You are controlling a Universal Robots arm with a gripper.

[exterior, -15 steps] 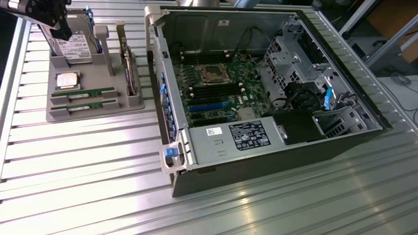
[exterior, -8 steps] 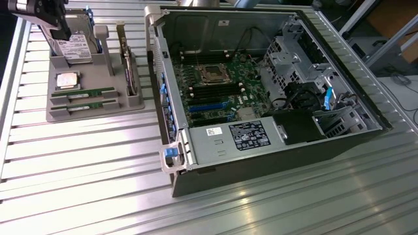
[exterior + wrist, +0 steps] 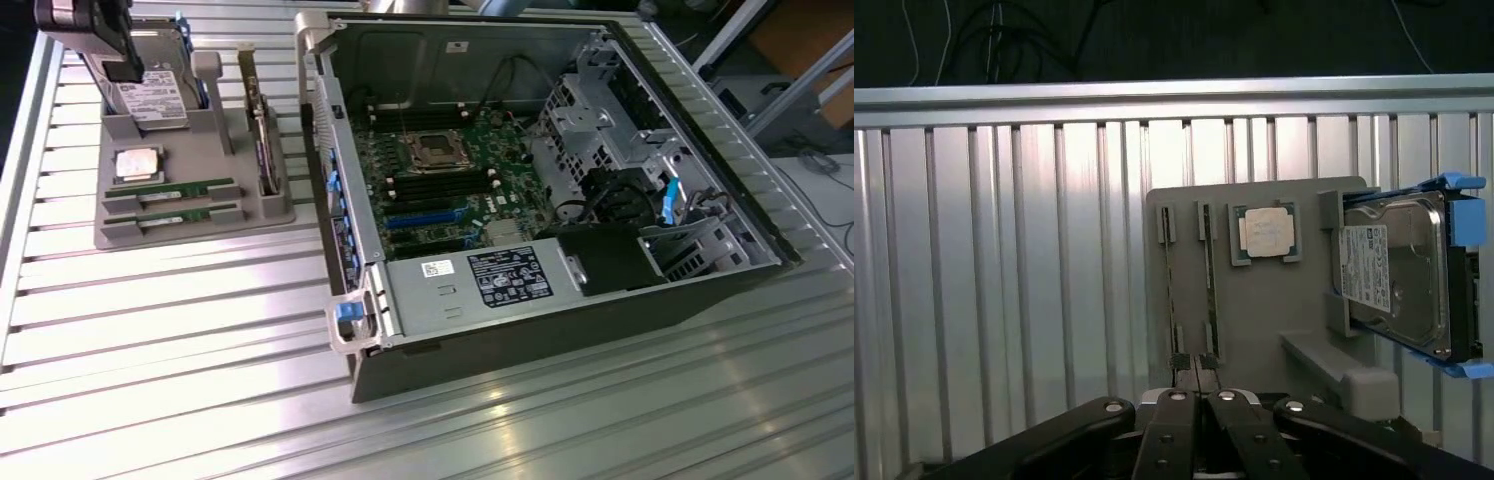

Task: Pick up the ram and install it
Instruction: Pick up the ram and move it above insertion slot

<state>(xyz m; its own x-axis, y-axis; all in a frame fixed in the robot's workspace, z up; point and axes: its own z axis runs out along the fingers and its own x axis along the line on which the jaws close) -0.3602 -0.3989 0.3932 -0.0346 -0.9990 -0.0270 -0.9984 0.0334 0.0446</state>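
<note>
Green and thin, one ram stick (image 3: 171, 187) and a second ram stick (image 3: 174, 213) lie side by side in their slots on a grey holder tray (image 3: 120, 236), at the exterior view's left. Neither is lifted. On the same tray a square processor chip (image 3: 138, 162) sits just beside them, with a hard drive (image 3: 147, 90) and a bracketed card (image 3: 267, 140) standing farther along. The gripper (image 3: 1199, 372) hangs above the tray, its fingers clenched together on nothing. An open computer case (image 3: 350, 250) rests close by on the ribbed metal table (image 3: 174, 340), its motherboard (image 3: 434, 195) exposed.
</note>
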